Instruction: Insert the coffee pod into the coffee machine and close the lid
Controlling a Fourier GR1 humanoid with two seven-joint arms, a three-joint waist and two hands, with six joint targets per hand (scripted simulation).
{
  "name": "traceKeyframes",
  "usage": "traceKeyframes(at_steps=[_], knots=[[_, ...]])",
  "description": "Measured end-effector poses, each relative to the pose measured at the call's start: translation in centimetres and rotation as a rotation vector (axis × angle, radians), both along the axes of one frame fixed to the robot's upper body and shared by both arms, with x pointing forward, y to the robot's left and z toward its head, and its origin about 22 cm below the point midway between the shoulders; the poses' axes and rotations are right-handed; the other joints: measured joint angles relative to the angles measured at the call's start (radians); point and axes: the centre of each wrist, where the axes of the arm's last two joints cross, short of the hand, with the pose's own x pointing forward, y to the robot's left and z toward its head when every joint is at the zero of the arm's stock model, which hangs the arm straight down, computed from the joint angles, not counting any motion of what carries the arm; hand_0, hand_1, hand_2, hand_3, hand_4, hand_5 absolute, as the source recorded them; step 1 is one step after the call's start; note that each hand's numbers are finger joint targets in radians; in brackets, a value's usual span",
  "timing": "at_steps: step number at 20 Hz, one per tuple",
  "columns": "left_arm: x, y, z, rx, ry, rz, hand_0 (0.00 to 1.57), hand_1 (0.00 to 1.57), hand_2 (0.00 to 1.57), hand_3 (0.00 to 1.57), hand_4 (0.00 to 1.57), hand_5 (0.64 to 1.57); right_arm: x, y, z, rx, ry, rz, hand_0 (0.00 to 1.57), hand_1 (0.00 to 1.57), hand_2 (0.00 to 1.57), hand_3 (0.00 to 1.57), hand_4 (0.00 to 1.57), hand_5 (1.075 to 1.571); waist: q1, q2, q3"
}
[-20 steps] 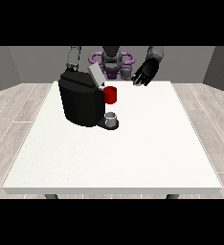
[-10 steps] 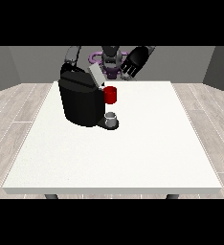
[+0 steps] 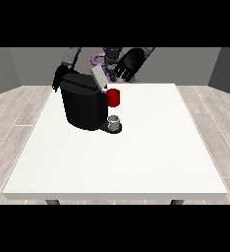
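Observation:
The black coffee machine (image 3: 82, 106) stands on the left half of the white table (image 3: 151, 147). Its grey lid (image 3: 98, 78) is tilted up at the top. A red thing at the machine (image 3: 113, 97) sits at its front. Below that, a grey thing (image 3: 115, 121) rests on the machine's base; I cannot tell whether it is the pod. The hand at the view's right (image 3: 128, 64) hovers just right of and above the raised lid, fingers relaxed and pointing down towards it. The hand at the view's left (image 3: 58, 78) is mostly in view beside the machine's back left corner.
The robot's torso (image 3: 109, 55) is behind the table's far edge. Wide bare tabletop lies to the right of the machine and in front of it, up to the near edge (image 3: 117, 194).
The hand at the view's right has swung in to the left, from beside the table's far edge to just next to the raised lid. The machine and the grey thing have not moved.

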Motion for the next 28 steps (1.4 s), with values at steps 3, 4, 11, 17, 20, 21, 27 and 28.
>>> traceKeyframes(at_steps=[3, 4, 11, 17, 20, 21, 27, 28], knots=[[0.0, 0.5, 1.5, -0.004, -0.024, 0.006, 1.29, 1.29, 1.32, 1.26, 0.48, 1.571, 0.4, 0.0, 1.0, 0.003, -0.025, -0.005, 0.00, 0.00, 0.00, 0.00, 0.19, 1.571, -0.016, 0.028, 0.0000], [0.0, 0.5, 2.0, -0.002, -0.037, 0.004, 1.26, 1.26, 1.30, 1.24, 0.49, 1.571, 0.6, 0.0, 1.4, 0.007, -0.038, -0.011, 0.00, 0.00, 0.00, 0.00, 0.00, 1.571, -0.016, 0.040, 0.0000], [0.2, 0.1, 1.7, 0.014, -0.049, -0.001, 1.19, 1.19, 1.26, 1.23, 0.47, 1.571, 1.3, -1.1, 2.8, 0.011, -0.065, -0.025, 0.00, 0.00, 0.00, 0.00, 0.10, 1.571, -0.028, 0.081, 0.0001], [0.3, -0.1, 2.3, 0.014, -0.054, -0.021, 1.24, 1.24, 1.28, 1.23, 0.42, 1.571, 1.4, -1.2, 2.4, 0.005, -0.055, -0.045, 0.00, 0.00, 0.00, 0.00, 0.19, 1.571, -0.014, 0.100, 0.0004], [0.4, 0.0, 2.7, 0.014, -0.049, -0.014, 1.19, 1.19, 1.23, 1.20, 0.44, 1.571, 1.6, -1.2, 2.8, 0.010, -0.063, -0.043, 0.00, 0.00, 0.00, 0.00, 0.13, 1.571, -0.020, 0.108, 0.0004], [0.4, -0.1, 2.8, 0.014, -0.042, -0.016, 1.19, 1.19, 1.23, 1.19, 0.43, 1.571, 1.7, -0.8, 2.9, 0.012, -0.063, -0.046, 0.00, 0.00, 0.00, 0.00, 0.03, 1.571, -0.019, 0.106, 0.0002], [0.5, -0.1, 2.7, 0.011, -0.048, -0.016, 1.20, 1.20, 1.26, 1.20, 0.41, 1.571, 1.5, -0.5, 2.9, 0.014, -0.062, -0.046, 0.00, 0.00, 0.00, 0.00, 0.16, 1.571, -0.025, 0.102, 0.0002], [0.5, -0.1, 3.2, 0.010, -0.052, -0.005, 1.22, 1.22, 1.26, 1.20, 0.42, 1.571, 1.7, -0.3, 3.2, 0.012, -0.061, -0.042, 0.00, 0.00, 0.00, 0.00, 0.00, 1.571, -0.031, 0.104, 0.0002]])
